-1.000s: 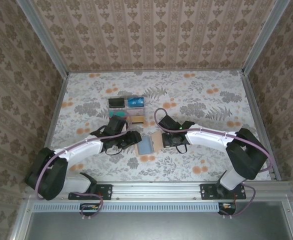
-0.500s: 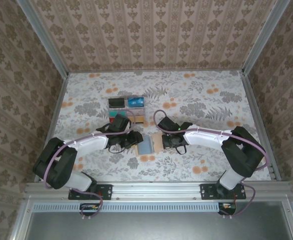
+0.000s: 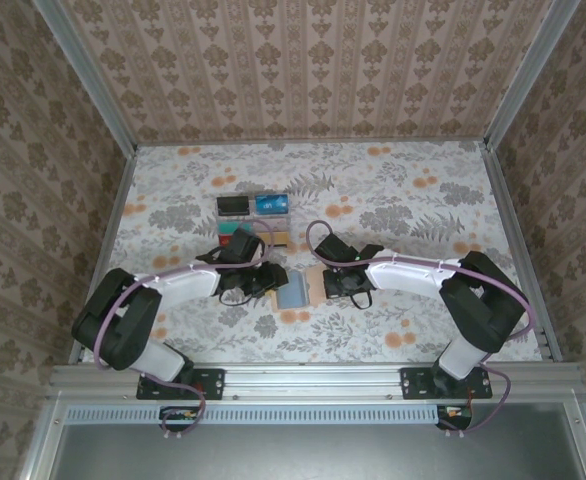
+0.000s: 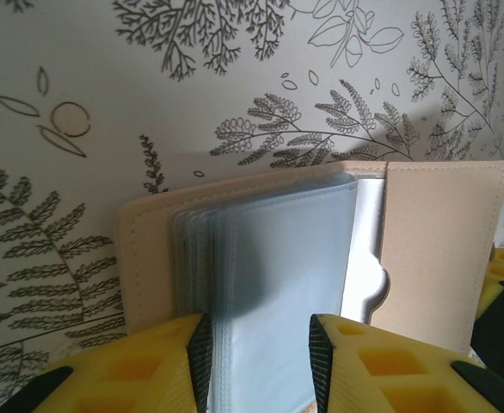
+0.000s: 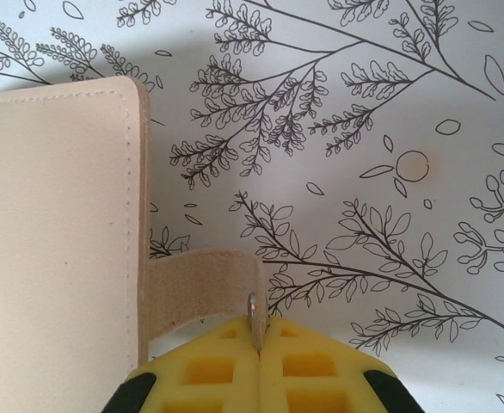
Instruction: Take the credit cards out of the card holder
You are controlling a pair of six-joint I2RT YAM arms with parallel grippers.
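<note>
Card holder [image 3: 298,288]: open flat, mid-table, between the grippers.
Right gripper [image 5: 259,344]: clamped on tan strap [image 5: 200,288].
Left gripper [image 4: 256,361]: jaws apart over blue-grey sleeves [image 4: 278,275].
Technique: pin strap; pinch one card, slide level.

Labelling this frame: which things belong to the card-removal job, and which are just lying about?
Job: tan-peach bifold card holder; black plastic card; blue plastic card; left gripper over its sleeves; right gripper shut on its strap.
Not part: floral-print table cover; patterned wallpaper walls.

matt stitched leather-like card holder [image 4: 441,241] with glossy clear plastic sleeves [image 4: 278,258].
</note>
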